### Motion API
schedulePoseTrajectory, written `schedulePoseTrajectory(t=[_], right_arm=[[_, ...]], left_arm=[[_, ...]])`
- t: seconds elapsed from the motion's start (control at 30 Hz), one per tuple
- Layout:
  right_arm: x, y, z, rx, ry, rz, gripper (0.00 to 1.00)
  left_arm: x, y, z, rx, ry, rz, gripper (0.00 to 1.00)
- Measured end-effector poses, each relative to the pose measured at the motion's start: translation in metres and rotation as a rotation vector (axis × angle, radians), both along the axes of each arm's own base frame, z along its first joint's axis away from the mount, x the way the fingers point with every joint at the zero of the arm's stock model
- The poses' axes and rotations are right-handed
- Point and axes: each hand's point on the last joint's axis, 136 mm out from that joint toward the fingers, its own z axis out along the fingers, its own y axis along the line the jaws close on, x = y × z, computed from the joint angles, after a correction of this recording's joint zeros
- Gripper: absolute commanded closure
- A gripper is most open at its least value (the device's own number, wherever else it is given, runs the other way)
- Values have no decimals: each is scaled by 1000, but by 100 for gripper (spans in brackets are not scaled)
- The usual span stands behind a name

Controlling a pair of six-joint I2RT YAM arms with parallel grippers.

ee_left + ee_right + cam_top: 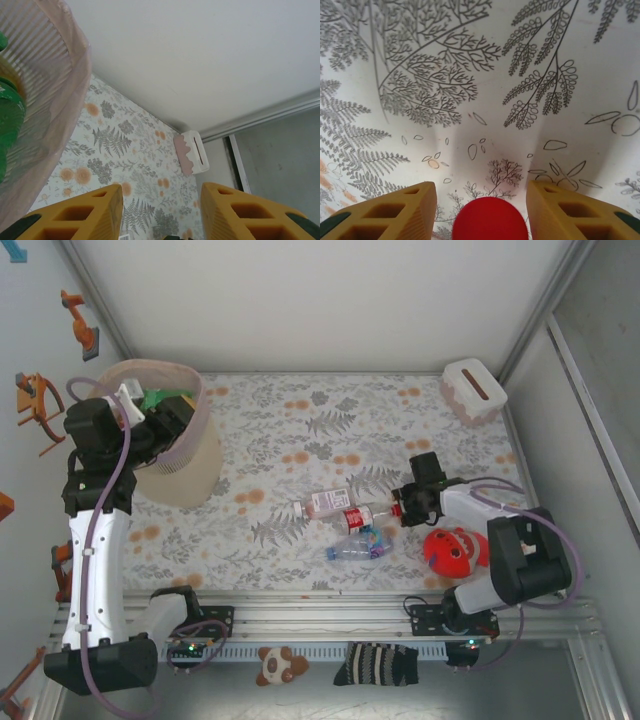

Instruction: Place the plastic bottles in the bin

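Three plastic bottles lie mid-table: one with a pink label (328,504), one with a red label and red cap (360,517), and a clear one with a blue cap (355,548). My right gripper (401,508) is low at the red-capped bottle's cap end. In the right wrist view the red cap (490,222) sits between the open fingers of my right gripper (481,210), with a gap on each side. The bin (185,465) stands at the back left with a green bottle (10,115) inside. My left gripper (172,410) hovers over the bin's rim; its fingers (95,215) stand open with nothing between them.
A red round toy (450,550) lies just on the near side of my right arm's wrist. A white-pink tissue box (472,390) sits at the back right corner. Metal frame rails and walls close off the table's sides and back.
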Motion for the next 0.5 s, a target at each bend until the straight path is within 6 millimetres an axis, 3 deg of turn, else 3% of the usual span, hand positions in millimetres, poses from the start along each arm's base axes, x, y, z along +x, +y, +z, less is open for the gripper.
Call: schedulePoseTrajectory(t=[0.5], right_arm=[[-3,-3,-1,47,4,-56,75]], left_arm=[[2,-6,-3,5,11,-9,57]])
